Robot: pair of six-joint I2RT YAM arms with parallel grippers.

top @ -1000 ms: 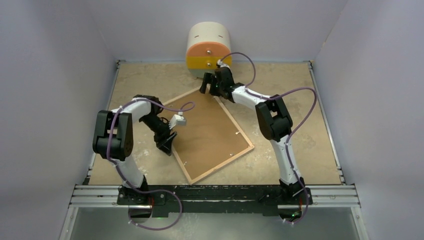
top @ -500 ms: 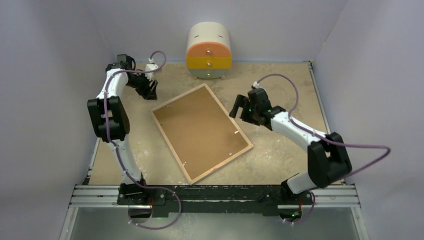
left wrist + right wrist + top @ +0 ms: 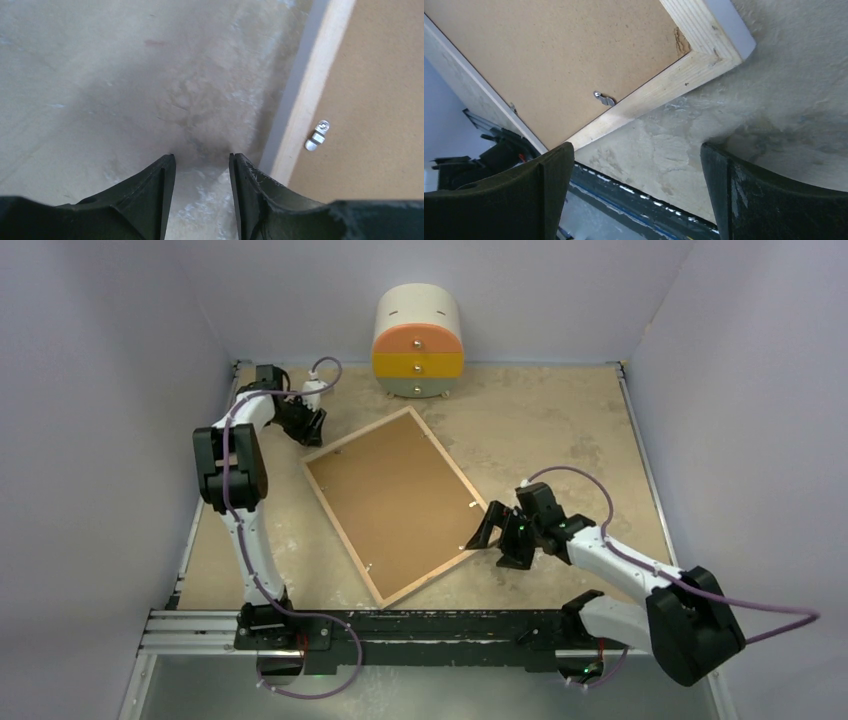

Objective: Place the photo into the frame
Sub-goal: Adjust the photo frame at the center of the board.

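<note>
The frame (image 3: 457, 472) lies face down and askew in the middle of the table, its light wood rim around a brown backing board (image 3: 400, 505). The photo is out of view. My left gripper (image 3: 308, 430) hovers low beside the frame's far left corner, jaws a little apart with only bare table between them. In the left wrist view the rim (image 3: 305, 100) and a metal turn clip (image 3: 317, 137) lie just right of the gripper (image 3: 201, 157). My right gripper (image 3: 497, 546) is wide open and empty by the frame's near right corner (image 3: 659, 87), next to another clip (image 3: 604, 98).
A small rounded drawer unit (image 3: 417, 340) with orange, yellow and grey drawers stands against the back wall. Grey walls enclose the table on three sides. The black mounting rail (image 3: 430, 625) runs along the near edge, close under my right gripper.
My left arm swung from the frame's left edge to its far left corner, its jaws narrowing. My right arm came from the drawer unit down to the frame's near right corner.
</note>
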